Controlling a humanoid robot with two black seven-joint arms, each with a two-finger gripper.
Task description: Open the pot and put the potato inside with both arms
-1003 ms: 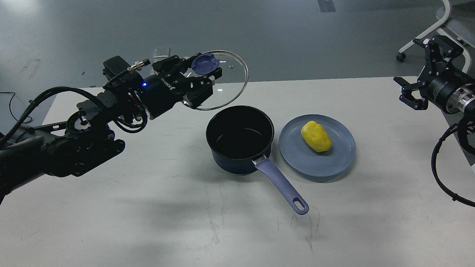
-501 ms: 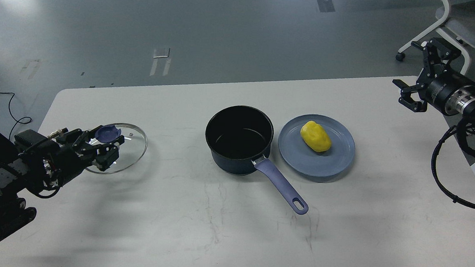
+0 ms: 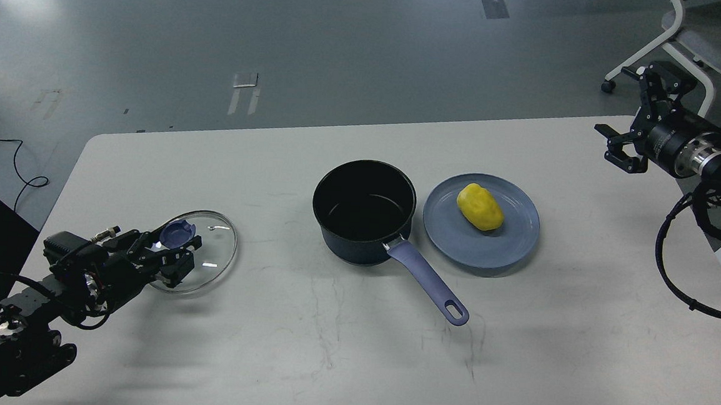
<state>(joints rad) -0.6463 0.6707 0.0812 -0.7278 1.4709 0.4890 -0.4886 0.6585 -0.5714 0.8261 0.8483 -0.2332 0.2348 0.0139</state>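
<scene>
The dark blue pot (image 3: 363, 212) stands open at the table's middle, its lilac handle (image 3: 432, 286) pointing to the front right. A yellow potato (image 3: 480, 206) lies on a blue plate (image 3: 508, 243) just right of the pot. My left gripper (image 3: 172, 255) is shut on the blue knob of the glass lid (image 3: 210, 262) and holds it low over the table's front left. My right gripper (image 3: 622, 115) is open and empty, above the table's far right edge, well away from the potato.
The white table (image 3: 351, 352) has its left edge close to the lid. An office chair (image 3: 689, 41) stands behind the right arm. Cables lie on the floor at the far left.
My left arm carried the lid from above the pot's left rim down and left to the table's front left. My right gripper barely moved.
</scene>
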